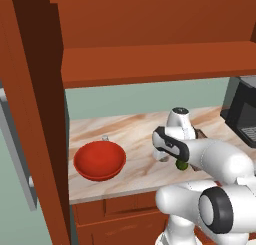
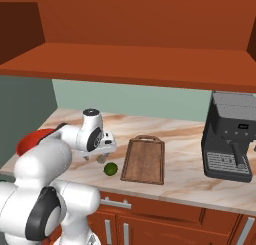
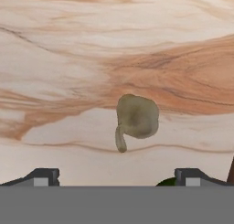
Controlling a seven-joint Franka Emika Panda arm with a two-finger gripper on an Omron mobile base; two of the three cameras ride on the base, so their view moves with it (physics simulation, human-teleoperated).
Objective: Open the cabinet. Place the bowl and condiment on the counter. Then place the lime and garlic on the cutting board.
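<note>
Wide-spread fingers [image 3: 116, 177] hover above the garlic [image 3: 135, 118] on the marbled surface [image 3: 68, 45]; lime [image 2: 110, 169] lies beside the cutting board [image 2: 145, 160].

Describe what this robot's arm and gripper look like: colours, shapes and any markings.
The arm is made of glossy white, rounded segments with dark grey to black bands at the joints. The gripper has two small dark fingertips with pale grey pads. No cables or markings are visible.
</note>
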